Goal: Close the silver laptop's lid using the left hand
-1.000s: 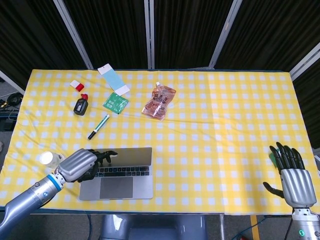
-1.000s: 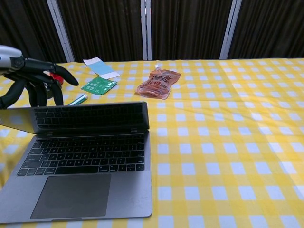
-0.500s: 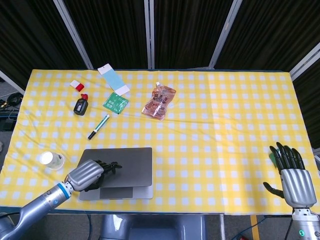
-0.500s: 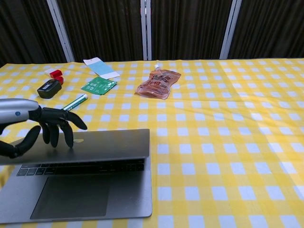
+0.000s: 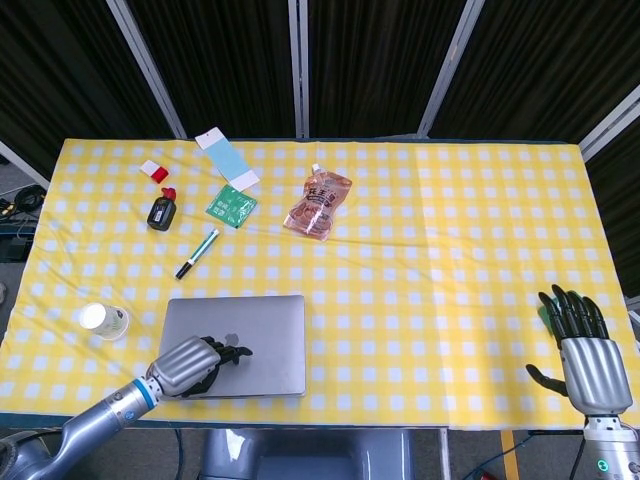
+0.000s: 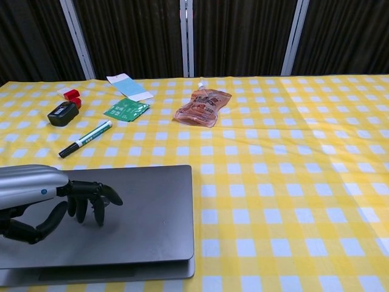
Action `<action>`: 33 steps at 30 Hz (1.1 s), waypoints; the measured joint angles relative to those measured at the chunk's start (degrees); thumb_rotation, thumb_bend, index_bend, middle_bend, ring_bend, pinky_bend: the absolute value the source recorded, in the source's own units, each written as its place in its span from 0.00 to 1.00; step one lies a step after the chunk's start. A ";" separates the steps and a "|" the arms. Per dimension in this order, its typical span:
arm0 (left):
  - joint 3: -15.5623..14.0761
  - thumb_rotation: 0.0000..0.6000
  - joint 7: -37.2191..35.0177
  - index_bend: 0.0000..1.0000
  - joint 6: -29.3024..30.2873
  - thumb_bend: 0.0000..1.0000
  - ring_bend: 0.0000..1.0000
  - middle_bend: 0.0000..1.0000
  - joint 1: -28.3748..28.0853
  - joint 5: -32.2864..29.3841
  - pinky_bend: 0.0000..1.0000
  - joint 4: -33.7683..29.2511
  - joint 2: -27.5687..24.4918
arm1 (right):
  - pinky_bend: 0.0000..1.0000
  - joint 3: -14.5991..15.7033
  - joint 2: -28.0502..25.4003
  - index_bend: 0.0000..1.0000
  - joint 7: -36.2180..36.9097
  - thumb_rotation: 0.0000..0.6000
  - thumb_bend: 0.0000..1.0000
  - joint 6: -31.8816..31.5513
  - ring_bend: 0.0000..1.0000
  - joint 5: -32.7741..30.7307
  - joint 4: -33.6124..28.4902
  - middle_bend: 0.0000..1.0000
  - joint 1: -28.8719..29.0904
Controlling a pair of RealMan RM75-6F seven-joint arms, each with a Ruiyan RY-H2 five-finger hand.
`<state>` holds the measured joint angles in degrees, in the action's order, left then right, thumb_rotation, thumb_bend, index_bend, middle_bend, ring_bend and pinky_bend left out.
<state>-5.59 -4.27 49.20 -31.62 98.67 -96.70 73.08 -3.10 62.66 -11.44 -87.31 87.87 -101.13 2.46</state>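
Note:
The silver laptop [image 5: 250, 325] [image 6: 146, 207] lies near the table's front left edge with its lid almost flat; in the chest view a thin gap still shows along the front edge. My left hand [image 5: 192, 362] [image 6: 45, 198] rests on the lid's front left part, its fingertips [image 6: 97, 216] pressing down on the lid. It holds nothing. My right hand [image 5: 583, 352] hovers at the table's front right corner, fingers spread and empty; the chest view does not show it.
On the yellow checked cloth [image 5: 420, 250] lie a marker [image 5: 197, 253], a green packet [image 5: 231, 206], a snack pouch [image 5: 319, 203], a blue-white card [image 5: 226, 158], a black device [image 5: 160, 213] and a red item [image 5: 154, 171]. A white cup [image 5: 103, 320] stands left of the laptop.
My left hand has pushed the lid down from half open to nearly flat over the keyboard, moving toward the front edge with it. The right hand has stayed still.

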 measured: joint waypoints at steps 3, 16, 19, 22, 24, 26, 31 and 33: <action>-0.28 1.00 0.24 0.15 -0.58 1.00 0.36 0.29 -0.22 -0.75 0.35 0.21 0.44 | 0.00 -0.01 -0.02 0.00 0.06 1.00 0.00 -0.01 0.00 -0.05 -0.01 0.00 -0.02; -1.27 1.00 -3.09 0.15 -2.03 1.00 0.36 0.28 -1.28 -3.52 0.32 0.53 0.44 | 0.00 -0.02 -0.28 0.00 0.53 1.00 0.00 -0.14 0.00 0.01 -0.08 0.00 -0.09; -1.09 1.00 -4.11 0.15 -0.62 1.00 0.36 0.28 -1.21 -3.41 0.31 0.27 -0.09 | 0.00 -0.02 -0.35 0.00 0.64 1.00 0.00 -0.30 0.00 0.13 -0.15 0.00 -0.14; -0.60 1.00 -4.93 0.15 2.21 1.00 0.32 0.24 -0.84 -3.00 0.28 -0.03 -0.93 | 0.00 -0.01 -0.46 0.00 0.87 1.00 0.00 -0.45 0.00 0.22 -0.22 0.00 -0.22; 0.01 1.00 -5.04 0.15 5.03 0.96 0.24 0.16 -0.32 -2.72 0.22 -0.18 -1.68 | 0.00 0.00 -0.55 0.00 1.01 1.00 0.00 -0.54 0.00 0.33 -0.29 0.00 -0.25; 0.91 1.00 -4.63 0.11 8.44 0.74 0.07 0.03 0.53 -2.65 0.08 -0.35 -2.52 | 0.00 0.03 -0.63 0.00 1.13 1.00 0.00 -0.67 0.00 0.50 -0.36 0.00 -0.30; 3.49 1.00 -2.11 0.00 17.64 0.01 0.00 0.00 3.87 -3.83 0.00 -1.04 -4.50 | 0.00 0.09 -0.89 0.00 1.60 1.00 0.00 -1.01 0.00 0.92 -0.60 0.00 -0.42; 4.40 0.97 0.29 0.00 21.10 0.00 0.00 0.00 5.97 -5.81 0.00 -2.01 -5.75 | 0.00 0.09 -1.03 0.00 1.85 1.00 0.00 -1.21 0.00 1.08 -0.68 0.00 -0.49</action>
<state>-1.19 -3.97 70.31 -25.66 92.86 -98.71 67.32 -3.01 61.63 -9.59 -88.52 88.95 -101.81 1.97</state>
